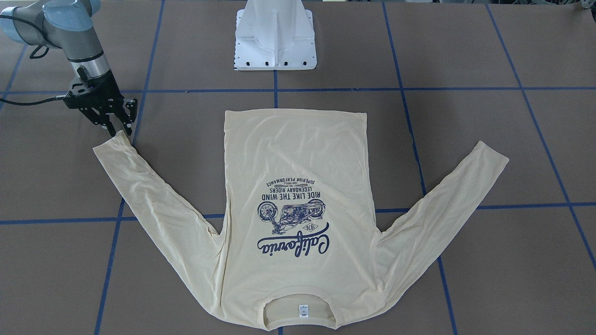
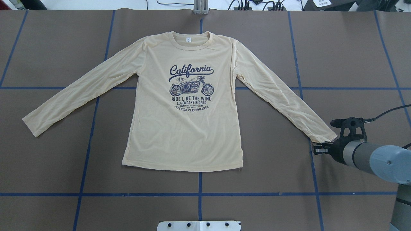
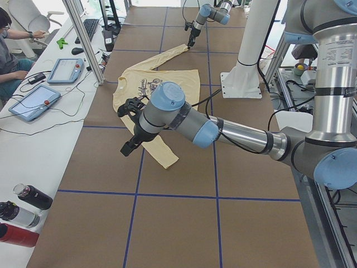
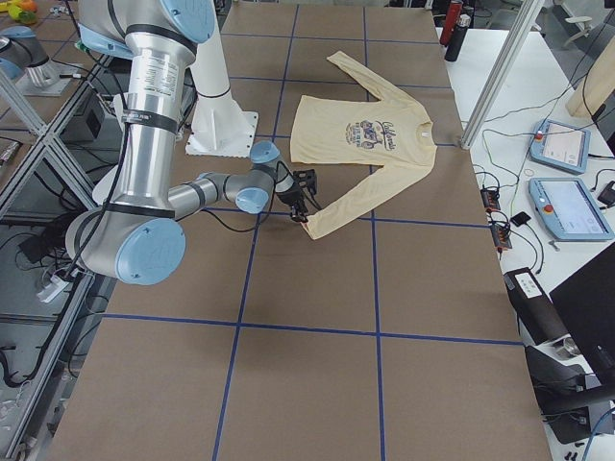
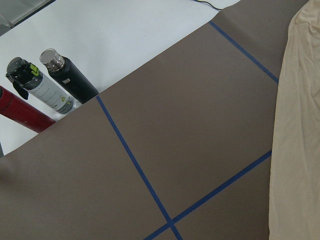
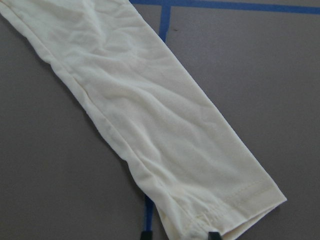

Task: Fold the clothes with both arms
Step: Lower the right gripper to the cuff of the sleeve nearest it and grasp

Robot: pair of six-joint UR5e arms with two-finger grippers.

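Shirt (image 2: 183, 134): lies flat and print-side up at the middle of the table (image 2: 273, 179). The hem is near the robot's white pedestal (image 1: 275, 37) and the collar is on the far side.
Sleeves: both are spread outward, angled from the far shoulders toward the near side.
Print (image 2: 191, 88): navy. It reads "California", "1976" on a banner, then a motorcycle drawing, then "RIDE LIKE THE WIND", "LEGENDARY RIDERS" and "SUPERIOR PERFORMANCE". One small line between these is too fine to read.
Neck label (image 2: 187, 39): small and white, inside the collar; its text is illegible.
Right gripper (image 2: 318, 148): at the right sleeve cuff (image 2: 322, 136). In the wrist view the fingertips (image 6: 214, 234) stand apart with the near corner of the cuff hem between them, and the jaws are not closed on the fabric.
Left gripper (image 3: 125, 149): above the table just beside the left sleeve (image 2: 64, 99). Jaw spacing cannot be told.
Table markings: blue tape (image 2: 199, 194) forms a grid on the brown surface.
Bottles (image 5: 70, 82): three stand past the table's far edge, toward the left, one red, one pale with a black cap, one black with a silver cap. Their labels are unreadable.
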